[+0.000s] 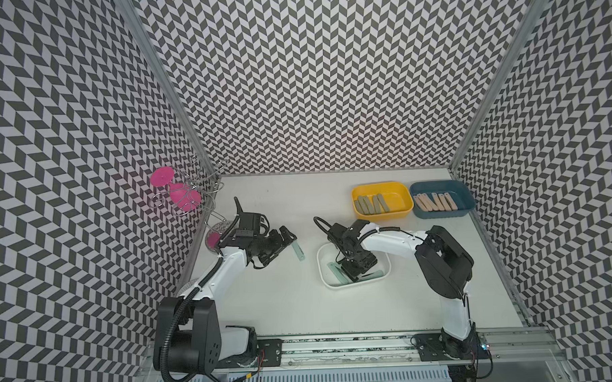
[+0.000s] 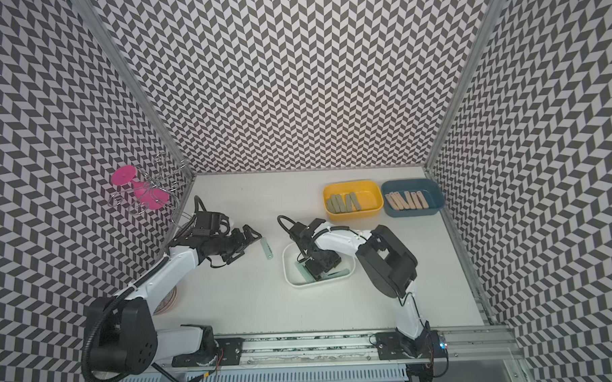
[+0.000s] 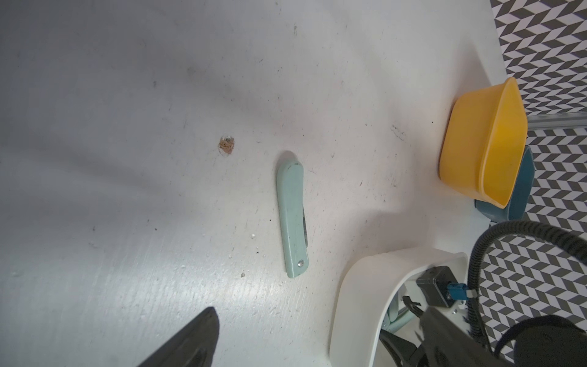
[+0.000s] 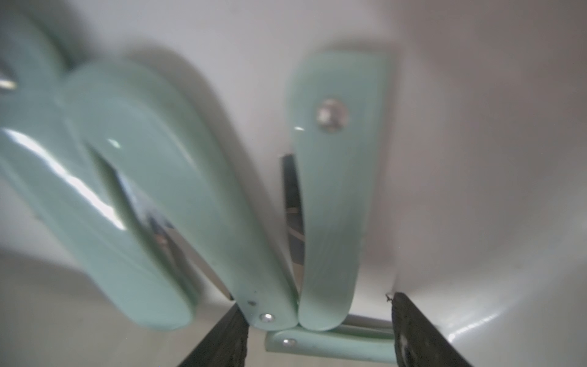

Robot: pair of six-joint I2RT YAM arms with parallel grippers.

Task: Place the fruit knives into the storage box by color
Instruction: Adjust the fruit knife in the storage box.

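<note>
One pale mint fruit knife (image 1: 299, 251) (image 3: 292, 219) lies folded on the table, just beyond my left gripper (image 1: 286, 242), which is open and holds nothing. My right gripper (image 4: 316, 300) is down inside the white storage box (image 1: 320, 266), open, its fingers (image 4: 413, 330) on either side of the ends of several mint knives (image 4: 330, 190) lying there; none is clamped. The yellow box (image 1: 382, 215) holds several grey-green knives (image 1: 372, 204). Beside it, the blue box (image 1: 442, 214) holds several peach-pink knives (image 1: 435, 202).
A wire rack with pink glasses (image 1: 178, 192) stands at the back left corner, with a glass bowl (image 1: 213, 239) below it. A stack of plates (image 2: 168, 301) sits under the left arm. Patterned walls close in three sides.
</note>
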